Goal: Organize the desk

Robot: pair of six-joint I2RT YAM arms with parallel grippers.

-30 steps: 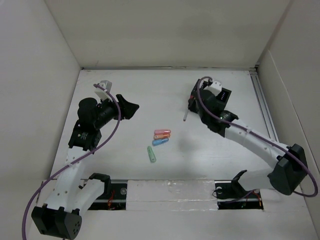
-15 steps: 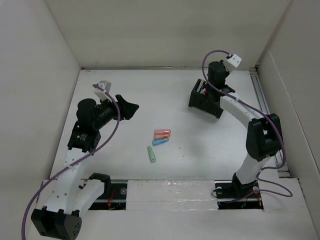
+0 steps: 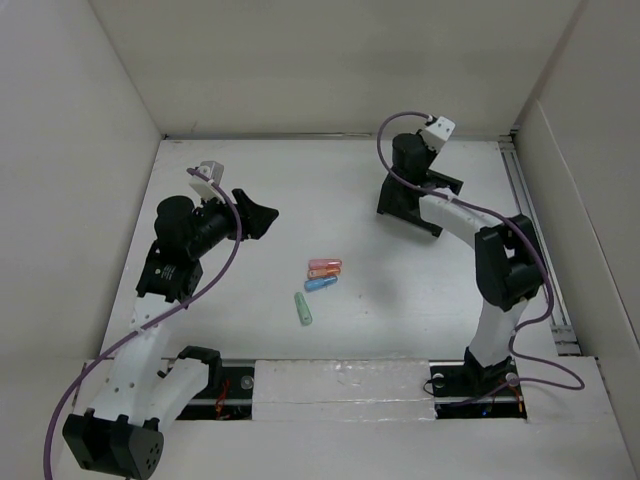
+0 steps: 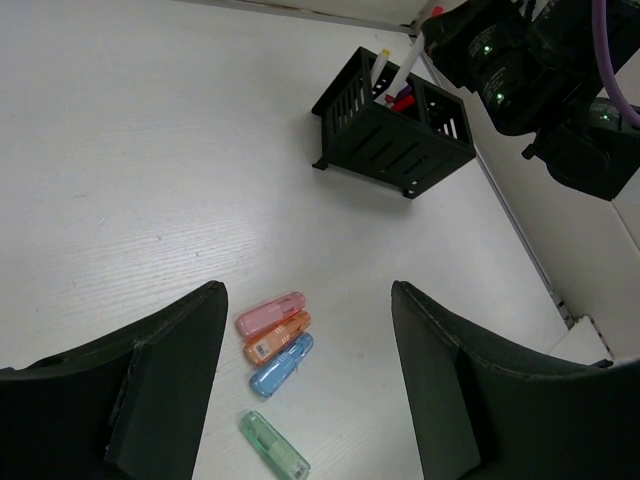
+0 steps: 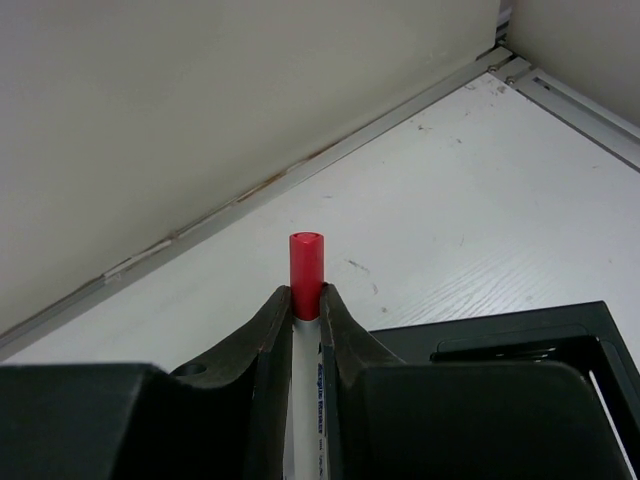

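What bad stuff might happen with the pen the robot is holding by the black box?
The right gripper pinches the red-capped pen only along its thin barrel, so it might twist or slip out. The black organizer already has things poking up, so the pen could bump them or catch the rim and land on the desk. A shove might also slide the box.
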